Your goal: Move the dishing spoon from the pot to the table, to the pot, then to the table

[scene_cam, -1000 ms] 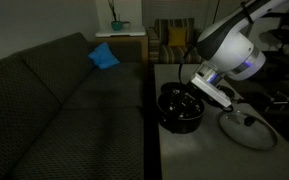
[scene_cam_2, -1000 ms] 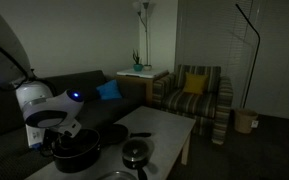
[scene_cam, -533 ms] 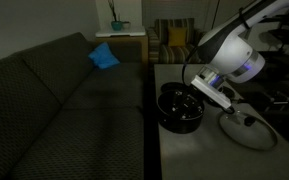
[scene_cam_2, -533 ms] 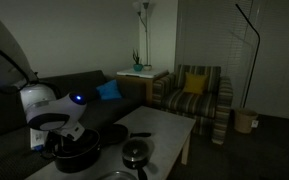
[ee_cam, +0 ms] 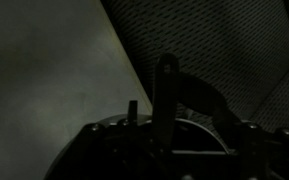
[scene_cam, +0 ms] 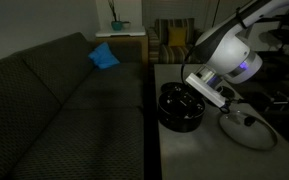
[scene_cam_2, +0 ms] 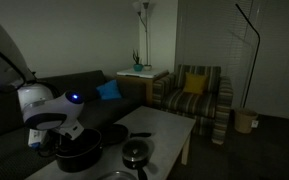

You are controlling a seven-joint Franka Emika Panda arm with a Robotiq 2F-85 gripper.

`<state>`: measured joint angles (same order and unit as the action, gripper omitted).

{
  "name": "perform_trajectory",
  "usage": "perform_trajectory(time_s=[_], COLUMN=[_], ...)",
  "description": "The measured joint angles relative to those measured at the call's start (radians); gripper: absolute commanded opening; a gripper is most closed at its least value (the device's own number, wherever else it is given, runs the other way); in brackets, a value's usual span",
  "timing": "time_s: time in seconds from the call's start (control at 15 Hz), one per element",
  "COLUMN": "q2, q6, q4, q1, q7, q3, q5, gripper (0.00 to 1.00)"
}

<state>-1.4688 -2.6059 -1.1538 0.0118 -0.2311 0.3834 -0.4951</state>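
Wrist view leaves it unclear whether the pincer [scene_cam: 196,90], barely shifted above the pot [scene_cam: 179,110], is released or clenched, so the dishing spoon's transfer stays unconfirmed.

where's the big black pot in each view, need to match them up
In an exterior view: the pot sits low, right of centre, beside the sofa.
In an exterior view: pot at lower left, in front of the sofa.
Wrist view: dark, but the pot's rim shows at the bottom.
Shared landmark: the sofa, upper right in the wrist view.
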Motion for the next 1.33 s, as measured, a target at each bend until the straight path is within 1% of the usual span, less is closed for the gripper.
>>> perform_trajectory(time_s=[0.2, 0.4, 0.6, 0.93, 1.33], q2=[0.008, 0.048, 0.107, 0.206, 0.288], q6=[-0.077, -0.146, -0.185, -0.194, -0.188], q4=[-0.019, -0.077, -0.152, -0.271, -0.366], q1=[0.016, 0.051, 0.092, 0.168, 0.277], q7=[-0.039, -0.096, -0.147, -0.234, -0.336], q3=[-0.007, -0.048, -0.093, -0.165, -0.267], q5=[0.0, 0.003, 0.004, 0.009, 0.051], gripper=[1.0, 1.0, 1.0, 1.0, 1.0])
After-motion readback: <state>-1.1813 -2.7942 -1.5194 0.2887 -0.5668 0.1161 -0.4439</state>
